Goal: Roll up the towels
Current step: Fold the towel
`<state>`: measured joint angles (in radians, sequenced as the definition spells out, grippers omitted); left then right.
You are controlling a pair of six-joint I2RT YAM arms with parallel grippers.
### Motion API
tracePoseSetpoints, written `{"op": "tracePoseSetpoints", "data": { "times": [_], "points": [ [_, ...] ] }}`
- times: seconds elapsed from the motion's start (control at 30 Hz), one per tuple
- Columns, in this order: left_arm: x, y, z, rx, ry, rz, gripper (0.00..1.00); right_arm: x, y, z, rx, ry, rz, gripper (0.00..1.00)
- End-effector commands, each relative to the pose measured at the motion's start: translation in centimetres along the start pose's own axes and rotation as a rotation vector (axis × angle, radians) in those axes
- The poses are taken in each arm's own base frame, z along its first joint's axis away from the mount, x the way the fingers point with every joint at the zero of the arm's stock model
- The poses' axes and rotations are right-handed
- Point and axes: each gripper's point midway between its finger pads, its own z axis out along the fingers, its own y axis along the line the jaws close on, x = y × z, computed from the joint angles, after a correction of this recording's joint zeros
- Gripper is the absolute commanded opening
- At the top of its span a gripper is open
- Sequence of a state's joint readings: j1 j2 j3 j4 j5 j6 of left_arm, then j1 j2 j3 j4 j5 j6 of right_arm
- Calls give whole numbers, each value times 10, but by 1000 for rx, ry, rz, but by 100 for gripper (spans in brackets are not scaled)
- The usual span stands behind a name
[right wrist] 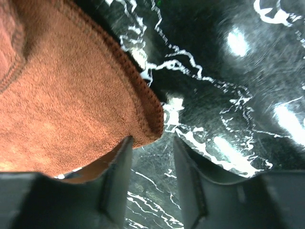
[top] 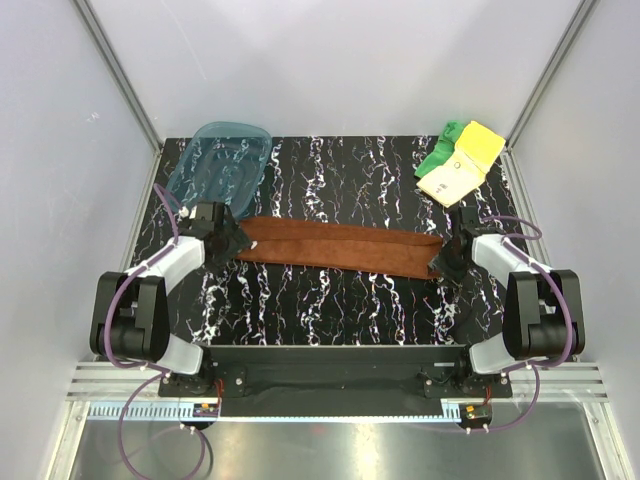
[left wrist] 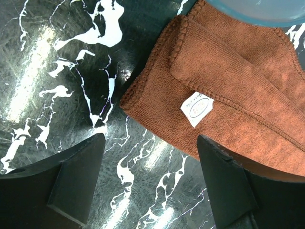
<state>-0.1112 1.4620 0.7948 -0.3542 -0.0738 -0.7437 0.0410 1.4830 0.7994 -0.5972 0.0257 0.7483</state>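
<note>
The rust-brown towel (top: 340, 248) lies folded into a long strip across the middle of the table. My left gripper (top: 232, 243) hovers at its left end, jaws wide open. In the left wrist view the left gripper (left wrist: 152, 167) has only bare table between its fingers; the towel (left wrist: 238, 81) and its white label (left wrist: 197, 109) lie just ahead, by the right finger (left wrist: 228, 181). My right gripper (top: 447, 262) is at the strip's right end. Its jaws (right wrist: 152, 143) stand partly open; the towel's corner (right wrist: 62, 95) rests against the left finger (right wrist: 119, 176). The pale yellow towel (top: 460, 170) and green towel (top: 440, 150) lie at the back right.
A translucent teal plastic tray (top: 220, 165) sits at the back left, close behind the left gripper; its rim (left wrist: 267, 12) shows in the left wrist view. Grey walls and metal frame posts enclose the table on three sides.
</note>
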Motion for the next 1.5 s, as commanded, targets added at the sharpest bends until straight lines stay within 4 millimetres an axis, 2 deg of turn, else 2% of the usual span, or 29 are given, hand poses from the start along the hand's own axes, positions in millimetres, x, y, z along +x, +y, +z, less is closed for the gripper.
{"op": "tracePoseSetpoints", "data": {
  "times": [0.0,0.07,0.1,0.2,0.33,0.53,1.1,1.23,1.27,1.37,1.47],
  "points": [
    [-6,-9,3,38,-18,-17,83,-9,3,0,-30,-21,22,45],
    [-7,-8,2,34,-20,-17,83,-13,5,-2,-37,-31,26,45],
    [-7,-7,1,33,-23,-17,83,-14,6,-3,-41,-34,23,40],
    [-7,-4,-1,21,-28,-18,80,-17,6,-5,-38,-46,18,36],
    [-7,4,1,-10,-42,-18,73,-16,5,-3,-36,-39,13,30],
    [-3,11,12,-43,-34,-12,67,-14,1,-2,-30,-36,4,25],
    [-15,23,35,-133,-95,-14,52,-13,-2,-3,-22,-33,-18,9],
    [-16,22,39,-134,-90,-7,31,-14,-3,-4,-19,-40,-22,3],
    [-17,22,39,-140,-91,-7,19,-14,-3,-4,-18,-41,-22,2],
    [-18,21,40,-141,-91,-4,4,-14,-3,-5,-17,-40,-27,0],
    [-18,20,40,-137,-90,-1,0,-15,-4,-6,-16,-45,-28,0]
  ]
}}
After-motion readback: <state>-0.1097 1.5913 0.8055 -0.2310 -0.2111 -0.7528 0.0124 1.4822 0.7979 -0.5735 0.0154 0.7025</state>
